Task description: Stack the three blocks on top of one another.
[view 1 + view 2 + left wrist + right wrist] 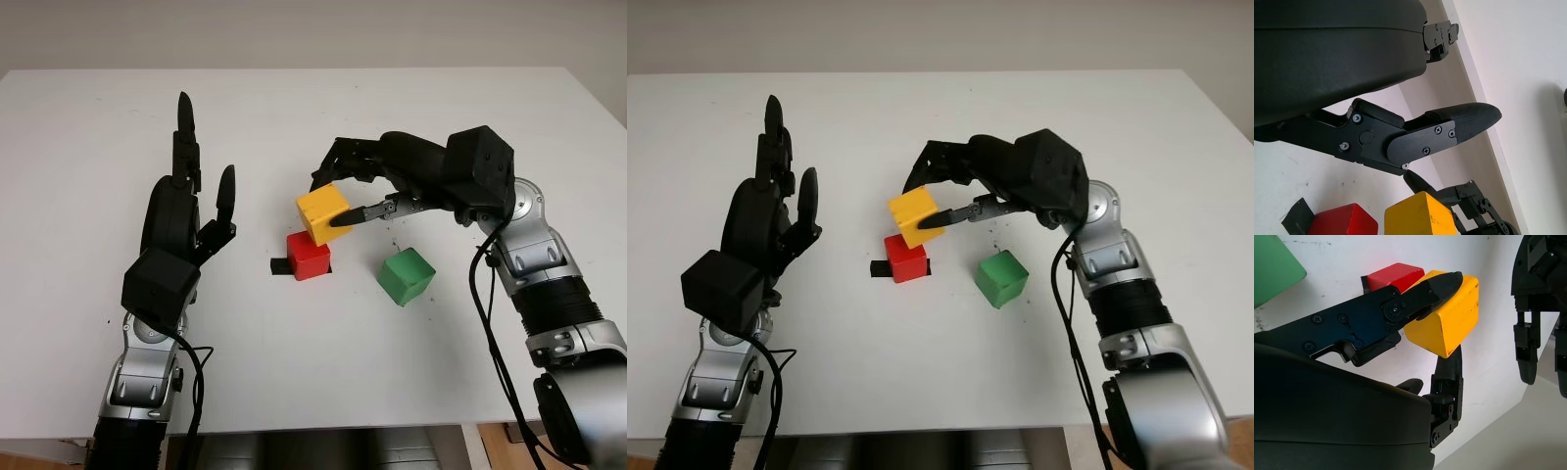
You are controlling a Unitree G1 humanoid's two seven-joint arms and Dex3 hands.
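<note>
The white desk (98, 372) runs wide here, with bare surface on every side of the blocks and its far edge well beyond them. The near edge sits close to the arms' bases. All three blocks are clustered around the middle.

The right robot hand (345, 196) comes in from the right and has the yellow block (323, 214) pinched between its fingers (1415, 298), one across the near face, others behind the far side. That block is tilted, a corner dipping. It hangs just above and a touch right of the red block (308, 256), and whether the two touch is hard to tell.

The red block sits flat on the desk with a scrap of black tape (277, 267) at its left foot. The green block (406, 275) stands alone to the right, apart from the red one and a little nearer, turned at an angle.

The left robot hand (196, 196) is raised over the left of the desk, open, holding nothing, well apart from the blocks.
</note>
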